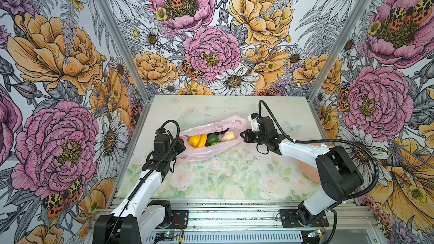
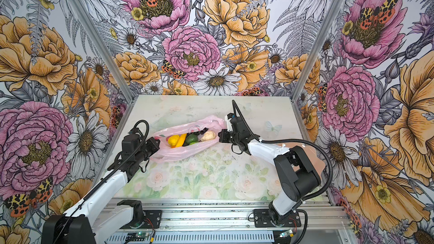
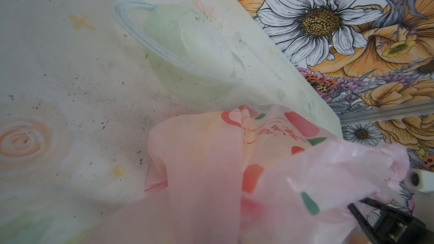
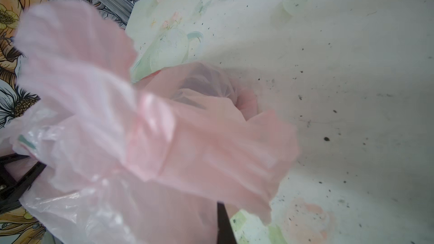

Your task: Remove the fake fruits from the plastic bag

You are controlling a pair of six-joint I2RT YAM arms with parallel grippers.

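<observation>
The pink plastic bag [image 1: 206, 153] [image 2: 173, 154] lies mid-table with its mouth facing up. Inside it show the fake fruits: a yellow lemon [image 1: 194, 140], a banana [image 1: 203, 140], a dark green piece [image 1: 212, 138], dark grapes [image 1: 220, 133] and a cream piece [image 1: 228, 135]. My left gripper [image 1: 182, 143] is shut on the bag's left rim; in the left wrist view the bag's film [image 3: 211, 160] hides the jaws. My right gripper [image 1: 242, 135] is at the bag's right end. In the right wrist view the film [image 4: 164, 137] covers it except for one dark finger [image 4: 223, 226].
A peach-coloured dish [image 1: 307, 170] lies at the table's right edge, mostly behind the right arm. The floral table [image 1: 211, 179] is walled by flower-printed panels on three sides. The bag's bunched handle [image 1: 239, 123] sits just behind the right gripper.
</observation>
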